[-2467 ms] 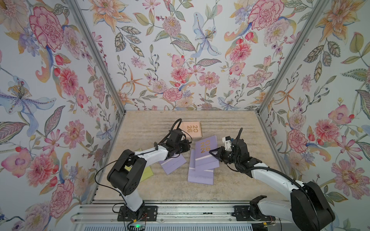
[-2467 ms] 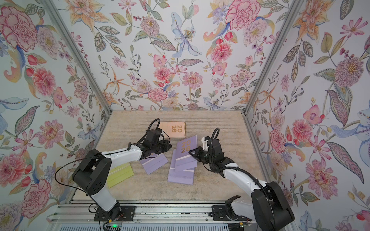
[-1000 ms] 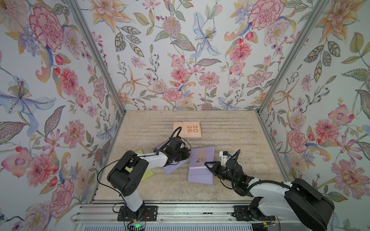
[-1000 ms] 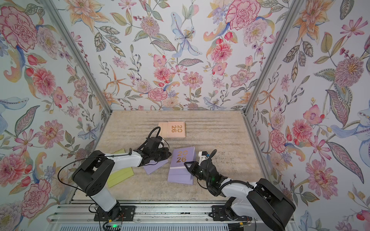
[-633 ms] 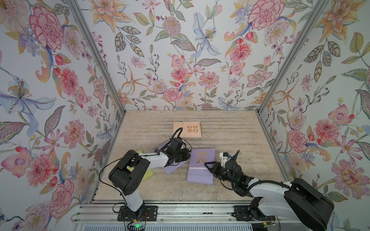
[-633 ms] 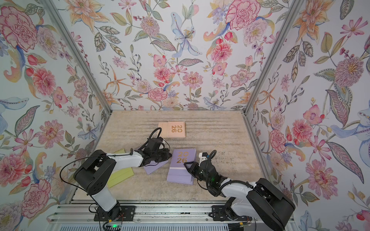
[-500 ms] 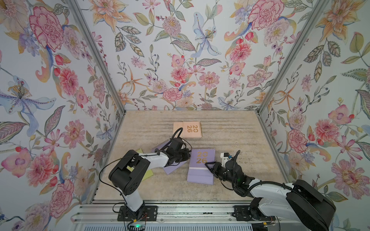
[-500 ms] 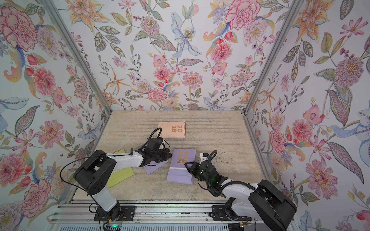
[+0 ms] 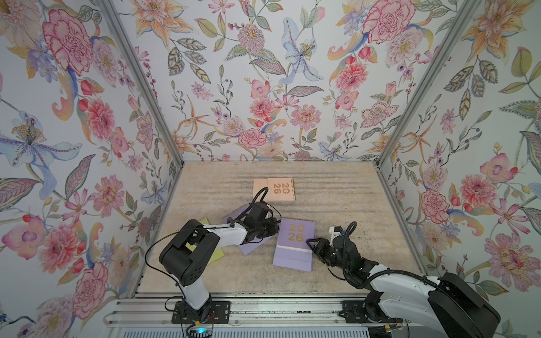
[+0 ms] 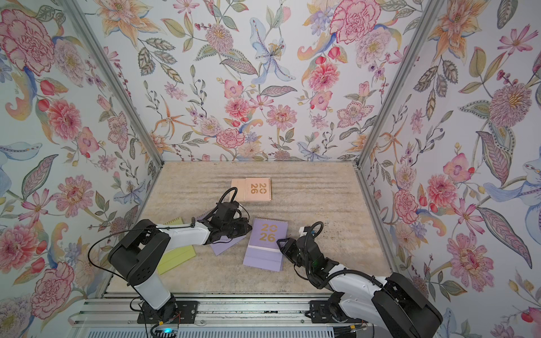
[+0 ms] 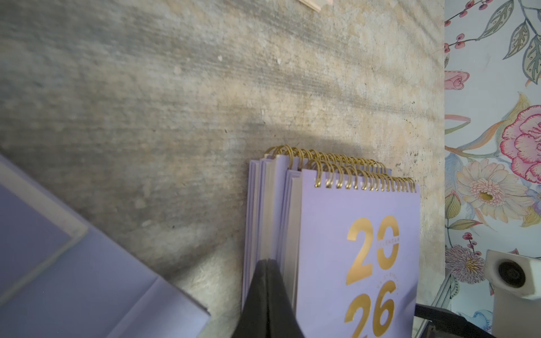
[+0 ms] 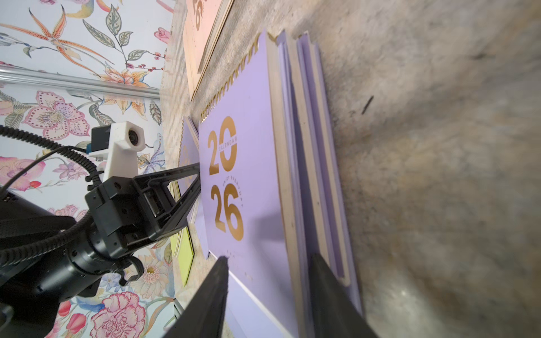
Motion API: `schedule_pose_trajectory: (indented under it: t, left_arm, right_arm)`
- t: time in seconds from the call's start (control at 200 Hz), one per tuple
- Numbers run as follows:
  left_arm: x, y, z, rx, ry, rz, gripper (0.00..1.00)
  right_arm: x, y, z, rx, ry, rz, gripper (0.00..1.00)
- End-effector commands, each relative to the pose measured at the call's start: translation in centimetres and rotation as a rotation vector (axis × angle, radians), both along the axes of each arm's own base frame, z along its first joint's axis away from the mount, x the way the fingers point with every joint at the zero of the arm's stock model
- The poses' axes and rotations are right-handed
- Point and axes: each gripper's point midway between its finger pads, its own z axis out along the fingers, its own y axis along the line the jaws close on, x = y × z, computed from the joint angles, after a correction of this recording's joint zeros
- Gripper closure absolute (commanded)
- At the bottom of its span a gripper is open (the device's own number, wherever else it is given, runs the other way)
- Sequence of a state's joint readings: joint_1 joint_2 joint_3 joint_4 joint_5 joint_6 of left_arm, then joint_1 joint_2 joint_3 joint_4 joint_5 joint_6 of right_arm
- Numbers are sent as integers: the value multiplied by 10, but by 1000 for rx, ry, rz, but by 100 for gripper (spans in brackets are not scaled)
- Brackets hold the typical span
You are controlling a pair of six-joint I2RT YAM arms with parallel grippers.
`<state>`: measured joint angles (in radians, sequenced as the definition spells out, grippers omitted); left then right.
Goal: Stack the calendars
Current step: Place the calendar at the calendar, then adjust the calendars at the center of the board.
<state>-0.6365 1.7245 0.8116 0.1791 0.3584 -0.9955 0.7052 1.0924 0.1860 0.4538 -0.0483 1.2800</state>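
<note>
Step in hand, by my reading: settling the top calendar onto the lavender pile, with an arm at each side of it.

Across the bench (image 9: 351, 204), left to right:
- Yellow-green calendar (image 9: 217, 255): lies flat near the left edge, partly hidden under the left arm, apart from the pile.
- Loose lavender calendar (image 9: 253, 247): flat and skewed, below the left wrist, just beside the pile. Cannot tell if they touch.
- Left gripper (image 9: 273, 229): jaws fully closed with nothing between them, tip set against the pile's left side.
- Peach-orange calendar (image 9: 279, 190): farther back, alone, well apart from the rest.
- Lavender pile (image 9: 294, 254): mid-bench, "2026" cover up, spirals at the far edge.
- Right gripper (image 9: 311, 244): at the pile's right edge, jaws partly apart, one finger over the cover and one down at bench level. No clamp visible, so it seems to hold nothing.

Next move, as a judgement: the right arm backs off without dragging the top cover. Then the loose lavender one is the nearest to fetch. It lies flat, so the jaws need an edge raised or slid free before they can bite, and the spirals should land in line.

Count:
- Lavender: four. One is loose. Three are in the pile, going by the layered edges in the right wrist view, and the third is less certain.
- Peach-orange: one.
- Yellow-green: one.
- Total: six calendars, three not yet on the pile.
</note>
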Motion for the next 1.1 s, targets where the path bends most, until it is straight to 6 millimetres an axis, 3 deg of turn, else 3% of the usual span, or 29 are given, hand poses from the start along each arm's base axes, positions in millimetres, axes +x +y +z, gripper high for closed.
schedule_pose_trajectory:
  t: [0.0,0.085,0.235,0.385,0.47,0.636,0.871,0.891,1.096]
  left_arm:
    - [-4,4,-7,34,12,18,100]
    - [-3,6,-6,45,9,22,100]
    - [-6,12,-7,79,11,23,100]
    - [-16,22,-7,122,23,22,100]
    - [-25,27,-8,142,32,22,100]
    - [-45,30,-12,153,63,3,100]
    - [-75,33,-27,189,121,-23,100]
    - [-75,31,-18,170,103,-23,100]
    - [-93,25,-22,156,126,-39,100]
  right_arm:
    - [0,-11,-3,-8,20,-26,56]
    - [-2,-15,-2,-14,25,-21,55]
    - [-1,-41,-4,-77,57,-73,54]
    - [-20,-74,-20,-235,180,-104,55]
    - [-29,-82,-26,-297,248,-72,55]
    - [-29,-80,-27,-396,321,26,56]
    - [-12,-67,-25,-433,345,116,61]
    - [-10,-66,-25,-435,346,123,61]
    - [9,-59,-26,-432,361,162,64]
